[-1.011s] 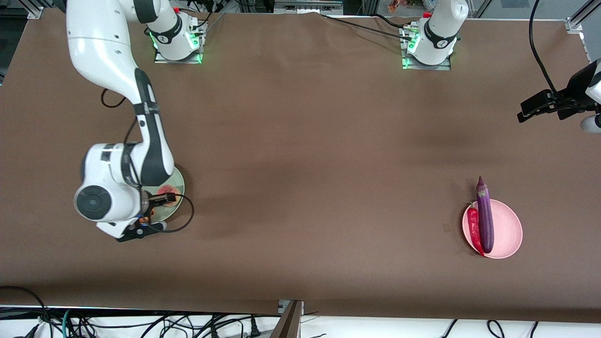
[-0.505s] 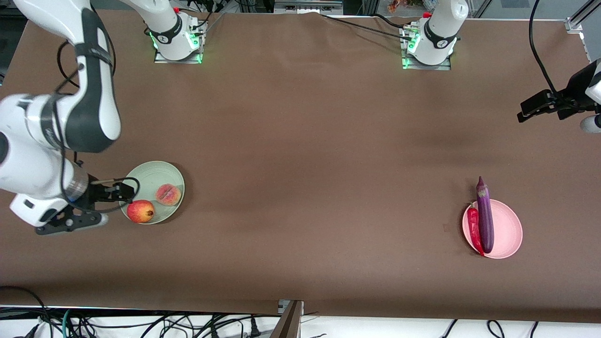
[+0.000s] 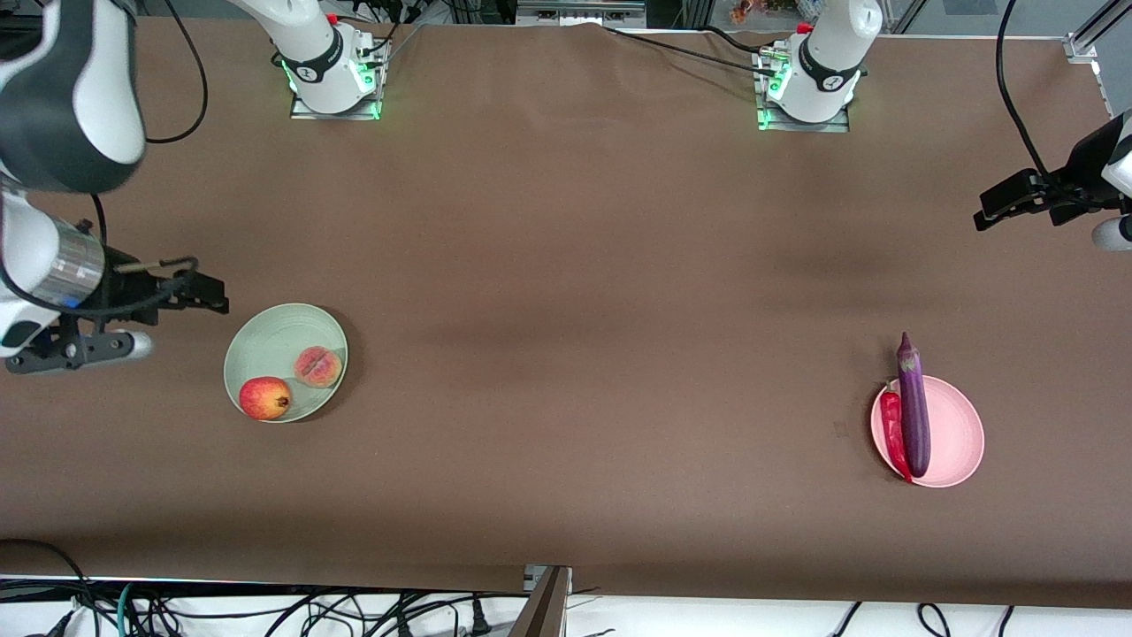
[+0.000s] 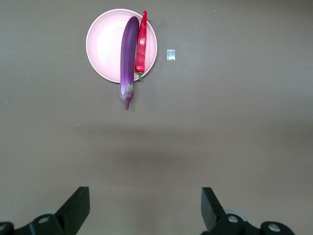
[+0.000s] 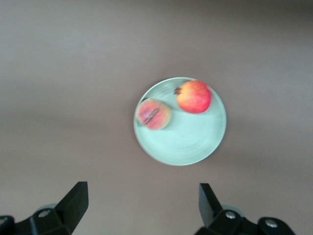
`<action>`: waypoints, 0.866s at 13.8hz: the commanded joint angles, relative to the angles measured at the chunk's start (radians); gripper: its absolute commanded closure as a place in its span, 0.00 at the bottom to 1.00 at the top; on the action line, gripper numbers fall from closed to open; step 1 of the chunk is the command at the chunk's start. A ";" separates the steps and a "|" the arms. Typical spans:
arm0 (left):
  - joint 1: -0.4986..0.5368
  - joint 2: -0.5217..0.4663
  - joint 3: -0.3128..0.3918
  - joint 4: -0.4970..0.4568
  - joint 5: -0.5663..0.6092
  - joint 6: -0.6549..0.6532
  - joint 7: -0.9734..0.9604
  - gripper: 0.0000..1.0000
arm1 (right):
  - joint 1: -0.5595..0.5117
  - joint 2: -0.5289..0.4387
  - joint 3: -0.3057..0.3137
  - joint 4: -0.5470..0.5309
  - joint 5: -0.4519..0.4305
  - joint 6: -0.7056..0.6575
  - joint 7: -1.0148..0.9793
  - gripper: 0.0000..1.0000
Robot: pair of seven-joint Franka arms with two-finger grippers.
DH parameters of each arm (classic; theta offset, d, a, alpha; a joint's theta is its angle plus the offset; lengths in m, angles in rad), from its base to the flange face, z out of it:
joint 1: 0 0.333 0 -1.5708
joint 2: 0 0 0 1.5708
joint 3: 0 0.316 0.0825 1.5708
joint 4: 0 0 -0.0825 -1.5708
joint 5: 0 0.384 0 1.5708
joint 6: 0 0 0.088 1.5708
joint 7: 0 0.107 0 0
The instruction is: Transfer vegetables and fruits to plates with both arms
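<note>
We have lifted the right end effector [image 3: 199,292], open and empty, off the green plate [image 3: 265,332], leaving pomegranate [image 3: 264,398] and peach [image 3: 317,366]; eggplant [image 3: 913,409] and chili [image 3: 896,433] rest on the pink plate [image 3: 959,433]; left end effector [image 3: 999,205] waits open. Task looks complete.

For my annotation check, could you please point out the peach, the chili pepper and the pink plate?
peach [image 3: 317,366]: front view, middle of the fruit.
chili pepper [image 3: 895,432]: front view, middle of its red body.
pink plate [image 3: 959,431]: front view, bare inner surface.

robotics lab, brown-covered table [image 3: 566,265], bolted green-lit arm bases [image 3: 334,75], loose cables [image 3: 265,610] along the edge
</note>
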 commanded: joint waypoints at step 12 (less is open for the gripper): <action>-0.001 -0.014 0.001 -0.015 -0.004 0.005 0.012 0.00 | -0.203 -0.355 0.224 -0.277 -0.202 -0.095 0.043 0.00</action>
